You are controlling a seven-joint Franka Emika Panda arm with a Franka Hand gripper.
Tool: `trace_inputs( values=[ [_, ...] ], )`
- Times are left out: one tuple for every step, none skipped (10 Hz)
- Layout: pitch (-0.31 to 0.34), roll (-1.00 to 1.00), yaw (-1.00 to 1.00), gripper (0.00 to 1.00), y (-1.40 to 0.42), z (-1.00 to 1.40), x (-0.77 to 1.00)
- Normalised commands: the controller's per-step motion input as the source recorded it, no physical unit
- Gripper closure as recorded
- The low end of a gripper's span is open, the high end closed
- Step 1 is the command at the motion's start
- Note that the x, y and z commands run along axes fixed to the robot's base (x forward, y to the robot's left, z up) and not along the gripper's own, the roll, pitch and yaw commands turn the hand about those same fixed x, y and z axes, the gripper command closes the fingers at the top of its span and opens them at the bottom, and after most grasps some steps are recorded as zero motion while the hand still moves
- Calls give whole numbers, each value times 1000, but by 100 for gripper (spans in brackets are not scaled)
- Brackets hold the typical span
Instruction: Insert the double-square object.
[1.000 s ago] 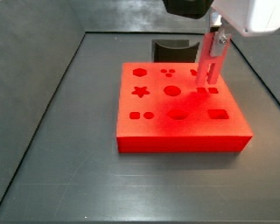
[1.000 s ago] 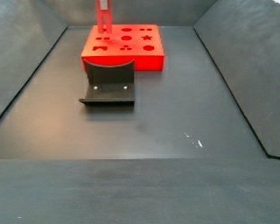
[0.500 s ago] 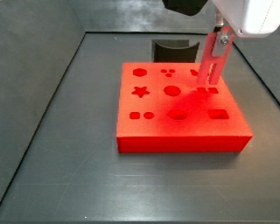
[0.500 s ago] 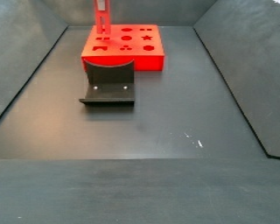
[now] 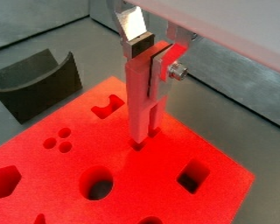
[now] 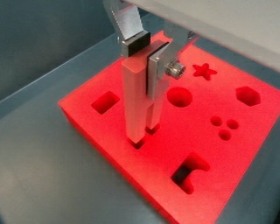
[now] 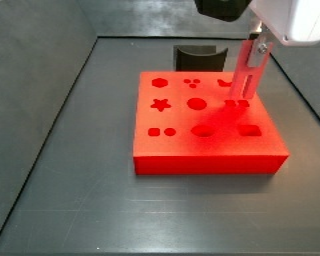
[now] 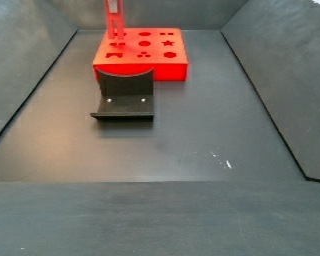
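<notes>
My gripper [image 5: 147, 63] is shut on the double-square object [image 5: 140, 109], a slim upright red bar, also seen in a wrist view [image 6: 139, 105]. It hangs over the big red block [image 5: 84, 179] with shaped holes. The bar's lower end sits at a small hole in the block's top [image 6: 137, 145]; I cannot tell how far in it is. In a side view the bar [image 7: 243, 75] stands over the block's [image 7: 203, 125] far right part under the gripper [image 7: 259, 42]. In a side view the bar [image 8: 116, 22] rises at the block's [image 8: 143, 55] far left.
A dark grey curved holder stands on the floor beside the block [image 8: 124, 97], also in a side view [image 7: 196, 54] and a wrist view [image 5: 35, 80]. Grey bin walls slope up round the floor [image 8: 190, 130].
The gripper and bar have shifted slightly toward the far right of the block in a side view; the block and holder have not moved.
</notes>
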Motion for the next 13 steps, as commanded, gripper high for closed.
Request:
trace_inputs(
  values=[
    [146, 20, 3, 100, 0, -146, 91],
    [130, 1, 40, 100, 0, -166, 131],
    [114, 0, 37, 100, 0, -163, 140],
    [123, 24, 0, 100, 0, -160, 0],
    [146, 17, 0, 100, 0, -29, -69],
    [153, 59, 0, 100, 0, 0, -166],
    [144, 60, 0, 100, 0, 0, -117],
    [170, 51, 0, 100, 0, 0, -20],
    [126, 63, 14, 100, -66, -40, 89],
    [99, 57, 69, 100, -57, -134, 240],
    [70, 84, 63, 100, -63, -269, 217],
    [4, 39, 69, 100, 0, -486, 154],
    [11, 50, 34, 100, 0, -617, 183]
  ],
)
